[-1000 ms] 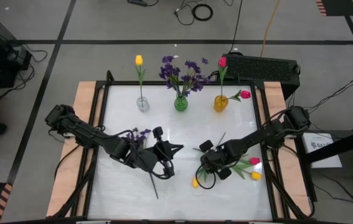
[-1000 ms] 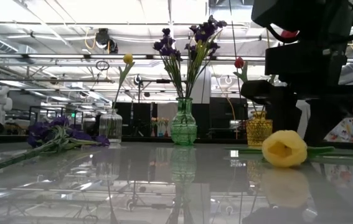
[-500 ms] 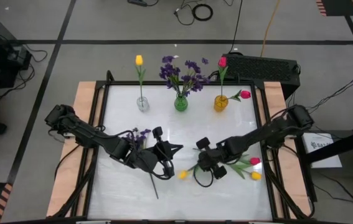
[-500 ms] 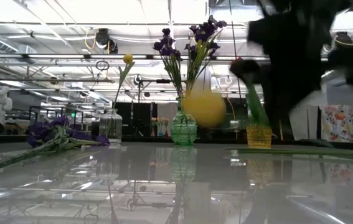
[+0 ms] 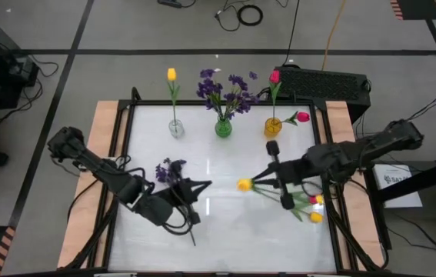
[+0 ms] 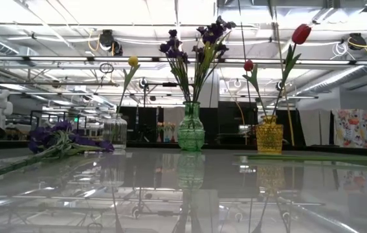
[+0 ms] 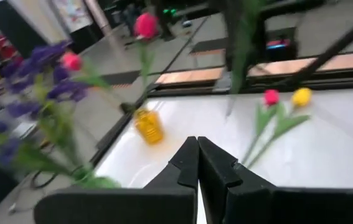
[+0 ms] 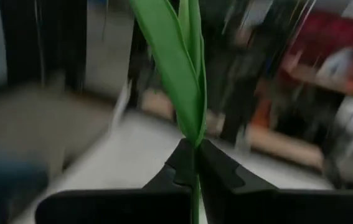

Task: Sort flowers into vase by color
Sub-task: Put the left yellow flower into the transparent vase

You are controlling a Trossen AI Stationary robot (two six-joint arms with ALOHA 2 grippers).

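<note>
1. Right hand (image 5: 273,178) was pinching the green stem of the yellow tulip bud flower (image 5: 244,185), fingers pressed on it; the bud pointed toward the desk's middle, its stem running back to your hand.
2. The clear glass vase with one yellow tulip (image 5: 175,127) stood at the far edge, well apart, nearer the left arm's side.
3. Left hand (image 5: 202,185) was pressed together, empty, near the loose purple blossom bunch (image 5: 170,168).
4. The glossy white desk (image 5: 225,231) lay between; an open workshop lay beyond.
</note>
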